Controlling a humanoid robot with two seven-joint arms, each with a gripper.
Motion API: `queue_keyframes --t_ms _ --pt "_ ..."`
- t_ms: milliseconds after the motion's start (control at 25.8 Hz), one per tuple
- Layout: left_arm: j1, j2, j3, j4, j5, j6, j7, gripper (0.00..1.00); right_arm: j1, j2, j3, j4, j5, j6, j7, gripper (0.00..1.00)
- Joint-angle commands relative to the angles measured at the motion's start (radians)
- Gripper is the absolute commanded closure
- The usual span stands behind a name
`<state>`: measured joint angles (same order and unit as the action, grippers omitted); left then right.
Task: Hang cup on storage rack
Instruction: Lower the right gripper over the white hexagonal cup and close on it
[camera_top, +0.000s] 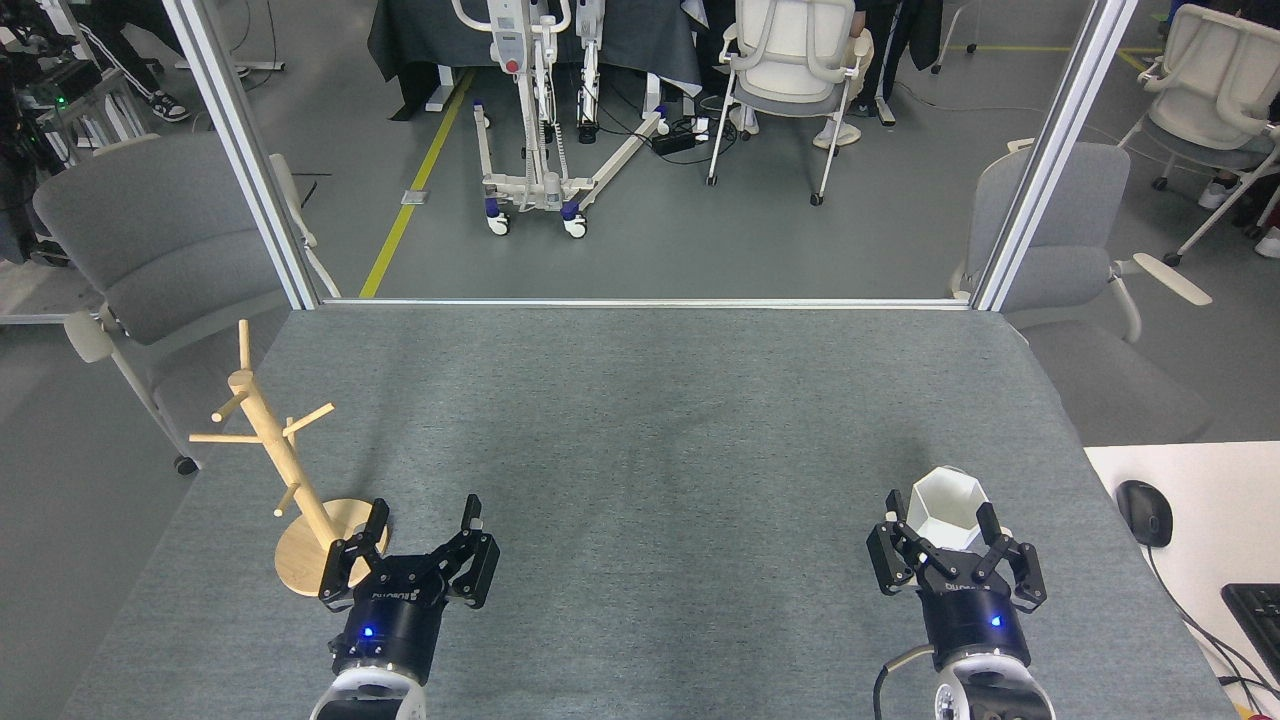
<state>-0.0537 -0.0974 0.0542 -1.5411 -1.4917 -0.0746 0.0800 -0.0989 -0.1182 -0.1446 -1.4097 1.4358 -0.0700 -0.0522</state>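
The white faceted cup (946, 512) stands upright on the grey table mat at the near right, its mouth facing up. My right gripper (940, 512) is open, with one finger on each side of the cup's upper part; whether the fingers touch it I cannot tell. The cup's handle is hidden. The wooden storage rack (268, 440) stands at the near left on its round base (296, 566), leaning slightly in the view, its pegs bare. My left gripper (425, 512) is open and holds nothing, just right of the rack's base with one finger over the base's edge.
Two metal frame posts (245, 150) (1050, 150) rise at the table's (640, 420) far corners. A white desk with a mouse (1145, 512) and a keyboard (1255, 620) adjoins the right edge. Grey chairs (150, 240) flank the table.
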Motion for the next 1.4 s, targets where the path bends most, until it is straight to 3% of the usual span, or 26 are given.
queue_keyframes --t_ms 0,310,466,776,1009,1358 --pt "0.0 -0.004 0.001 -0.01 0.001 0.001 -0.005 0.0 0.001 0.0 0.0 0.0 0.0 -0.004 -0.014 0.0" --pt "0.002 -0.002 -0.002 -0.043 0.007 -0.004 -0.011 0.0 -0.002 -0.017 0.005 0.002 -0.005 -0.011 -0.015 0.0" --pt "0.0 -0.002 -0.002 -0.047 0.011 -0.002 -0.011 0.0 -0.004 -0.08 -0.013 0.025 -0.006 -0.096 -0.032 0.0" --pt "0.002 -0.002 -0.004 -0.043 0.011 -0.004 -0.011 0.0 -0.039 -0.215 -0.095 0.196 -0.006 -0.309 -0.16 0.0" --pt "0.002 -0.002 -0.004 -0.042 0.01 -0.005 -0.011 0.0 -0.084 -0.207 -0.089 0.325 0.003 -0.298 -0.16 0.0" --pt "0.002 0.001 -0.004 -0.034 0.01 -0.008 -0.011 0.0 -0.082 -0.192 -0.081 0.359 0.005 -0.29 -0.153 0.0"
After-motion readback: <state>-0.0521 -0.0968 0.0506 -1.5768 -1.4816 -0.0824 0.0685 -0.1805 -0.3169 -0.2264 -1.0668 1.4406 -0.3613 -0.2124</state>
